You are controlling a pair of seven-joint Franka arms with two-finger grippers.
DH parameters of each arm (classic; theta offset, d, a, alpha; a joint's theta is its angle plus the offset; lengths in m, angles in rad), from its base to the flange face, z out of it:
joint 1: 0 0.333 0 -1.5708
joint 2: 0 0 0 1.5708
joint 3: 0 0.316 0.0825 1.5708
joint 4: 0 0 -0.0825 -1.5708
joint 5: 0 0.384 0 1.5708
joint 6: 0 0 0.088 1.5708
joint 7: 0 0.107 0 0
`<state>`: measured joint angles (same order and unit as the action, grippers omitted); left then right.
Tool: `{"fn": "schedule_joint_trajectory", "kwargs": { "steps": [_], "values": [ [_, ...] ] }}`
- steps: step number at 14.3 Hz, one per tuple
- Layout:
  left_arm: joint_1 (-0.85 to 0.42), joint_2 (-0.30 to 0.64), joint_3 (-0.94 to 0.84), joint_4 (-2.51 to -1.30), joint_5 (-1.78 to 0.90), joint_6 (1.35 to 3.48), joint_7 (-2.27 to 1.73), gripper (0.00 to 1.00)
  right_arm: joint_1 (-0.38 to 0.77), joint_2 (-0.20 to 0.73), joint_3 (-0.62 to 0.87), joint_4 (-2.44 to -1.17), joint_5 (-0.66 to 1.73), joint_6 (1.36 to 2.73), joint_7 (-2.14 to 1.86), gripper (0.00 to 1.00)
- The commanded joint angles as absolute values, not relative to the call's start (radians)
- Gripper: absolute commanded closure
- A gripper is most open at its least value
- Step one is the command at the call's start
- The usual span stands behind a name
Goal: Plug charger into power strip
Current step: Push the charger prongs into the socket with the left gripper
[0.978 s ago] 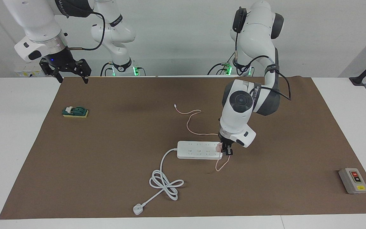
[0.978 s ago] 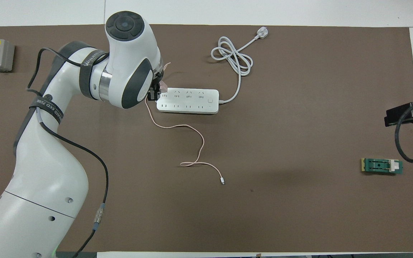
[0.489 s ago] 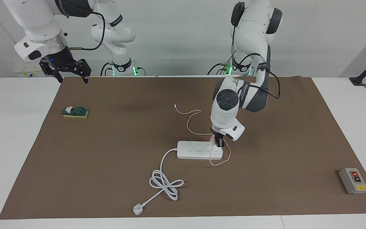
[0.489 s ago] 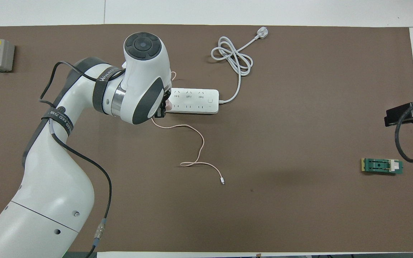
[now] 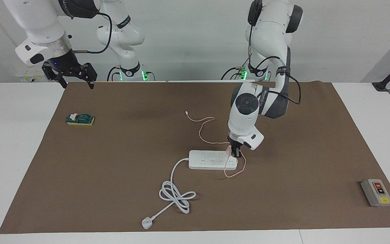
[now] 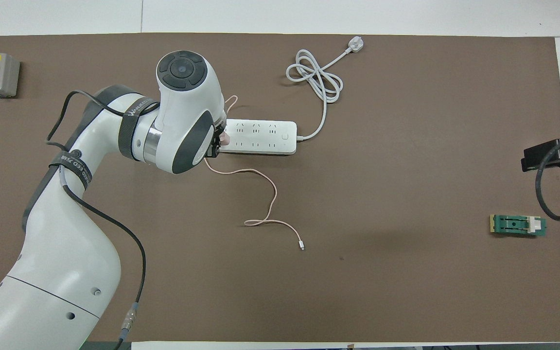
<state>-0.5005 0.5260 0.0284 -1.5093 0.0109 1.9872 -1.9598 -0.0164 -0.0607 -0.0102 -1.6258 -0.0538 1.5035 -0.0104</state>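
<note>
Shifted since a second ago: left tool (image 5: 235, 152) with charger (image 5: 229, 149) now over the power strip (image 5: 212, 159).
Facing view: it grips the charger above the strip's end toward the left arm. Overhead view: strip's (image 6: 259, 137) long axis runs across the tabletop (image 6: 406, 291); right tool (image 5: 69, 75) waits released, well apart.

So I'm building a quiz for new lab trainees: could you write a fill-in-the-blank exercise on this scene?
1. The left tool holds the pale pink ____ over the end of the power strip.
2. The right tool waits over the table's ____ arm's end.
3. The grey button box carries a red button and a ____ one.
4. The power strip's thick cord ends in a white ____.

Missing words: charger; right; yellow; plug
</note>
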Motion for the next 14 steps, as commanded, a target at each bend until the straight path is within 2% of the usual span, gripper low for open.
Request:
{"fn": "schedule_joint_trajectory", "kwargs": {
  "steps": [1, 5, 14],
  "values": [
    [-0.492, 0.491, 0.025, -1.572, 0.028, 2.022, -1.936, 1.0, -0.032, -0.063, -0.005, -1.618, -0.051, 1.494, -0.037, 0.0],
    [-0.5, 0.48, 0.025, -1.606, 0.028, 2.039, -1.936, 1.0, -0.032, -0.063, -0.005, -1.618, -0.049, 1.494, -0.037, 0.0],
    [-0.54, 0.488, 0.025, -1.598, 0.026, 2.052, -1.954, 1.0, -0.031, -0.063, -0.005, -1.618, -0.049, 1.494, -0.035, 0.0]
  ]
}}
